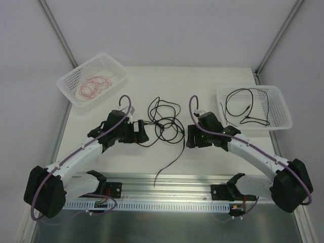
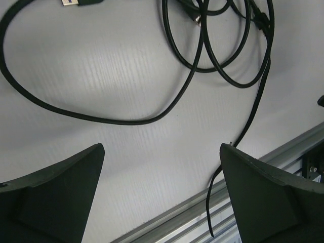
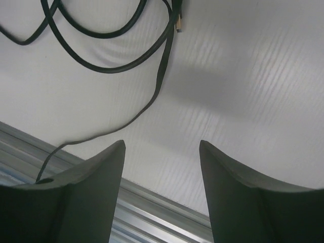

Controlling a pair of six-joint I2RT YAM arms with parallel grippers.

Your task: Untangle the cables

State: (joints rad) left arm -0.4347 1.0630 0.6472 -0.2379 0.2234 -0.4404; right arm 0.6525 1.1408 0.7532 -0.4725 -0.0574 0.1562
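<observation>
A loose tangle of black cables (image 1: 164, 124) lies on the white table between my two grippers. One strand trails toward the front rail (image 1: 161, 173). My left gripper (image 1: 144, 133) is open and empty just left of the tangle. In the left wrist view its jaws (image 2: 162, 147) stand wide apart over bare table, with cable loops (image 2: 202, 55) ahead of them. My right gripper (image 1: 188, 137) is open and empty just right of the tangle. In the right wrist view (image 3: 162, 143) black loops (image 3: 126, 63) lie ahead to the left.
A white basket (image 1: 68, 77) at the back left holds thin red cables (image 1: 93, 86). A white basket (image 1: 284, 109) at the right holds a black cable (image 1: 245, 109). An aluminium rail (image 1: 167, 185) runs along the table's front edge.
</observation>
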